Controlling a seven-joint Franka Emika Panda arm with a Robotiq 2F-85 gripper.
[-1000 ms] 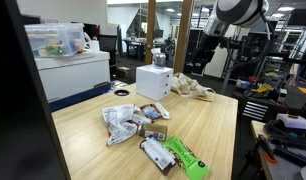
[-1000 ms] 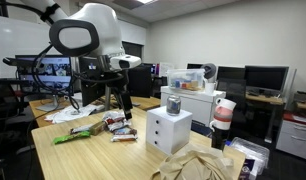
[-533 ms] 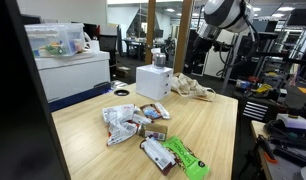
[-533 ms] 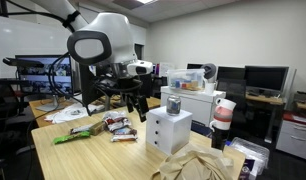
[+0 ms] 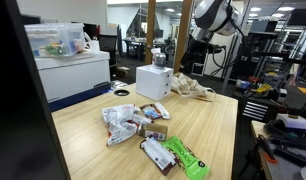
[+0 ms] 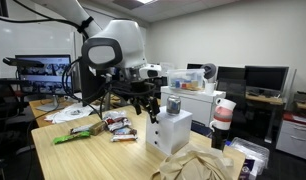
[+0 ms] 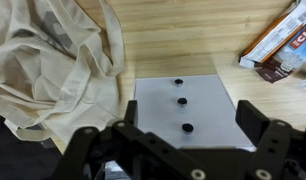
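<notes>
"Over the wooden table (image 7: 173,30), where does the gripper (image 7: 188,118) stand?"

"It hangs in front of the white box (image 7: 158,100), near its top. The wrist view looks down on the front of the box, which has three small black dots in a row. The two fingers (image 7: 128,118) come in from the lower edge, one on each side."

"Are the fingers together or apart?"

"Apart, quite wide. Nothing is between them, and they hold nothing. I do not see them touching the box."

"And where is the box itself?"

"It stands on the table near the far edge in an exterior view (image 5: 153,82). A can (image 6: 174,104) stands upright on top of it. In the same view the gripper (image 6: 151,108) is just beside the can, at about its height."

"What lies around the box?"

"A crumpled beige cloth bag (image 7: 53,60) lies just beside the box. In the wrist view I cannot tell if it touches the box. Some snack packets (image 7: 283,45) lie on the other side, a little apart from the box. In both exterior views they make a small heap, and a green packet (image 5: 183,157) lies at the end of the heap, well apart from the box."
</notes>
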